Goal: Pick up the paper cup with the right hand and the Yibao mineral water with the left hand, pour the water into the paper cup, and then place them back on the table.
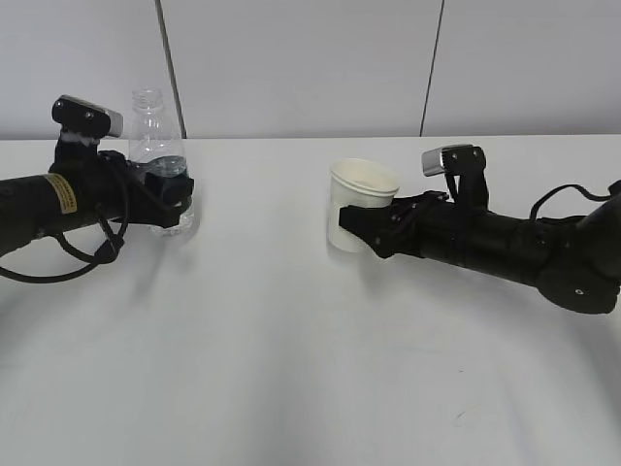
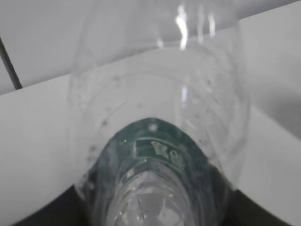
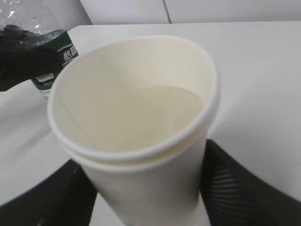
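- The paper cup (image 1: 357,212) is a small cream-white tapered cup with a rolled rim and plain sides, held right of the table's middle.
- The right hand (image 1: 361,231) reaches in from the right, its black fingers (image 3: 235,188) set against both sides of the cup, clamped on it.
- The Yibao mineral water (image 1: 160,160) is a clear ribbed bottle with a dark green label and an open, capless neck, upright at the far left of the table (image 1: 291,369).
- The left hand (image 1: 175,202) comes in from the left, its jaws closed around the bottle's labelled middle; a small yellow sticker (image 1: 66,192) marks its arm.
- Bottle and cup stand well apart.
- The right wrist view looks down into the cup: its pale inside shows a flat level that may be the water (image 3: 155,113), though I cannot tell it from the bare bottom.
- That view also catches the label's white lettering and barcode at its far left.
- The left wrist view shows the bottle's clear shoulder with droplets clinging inside, and the green label's top edge.
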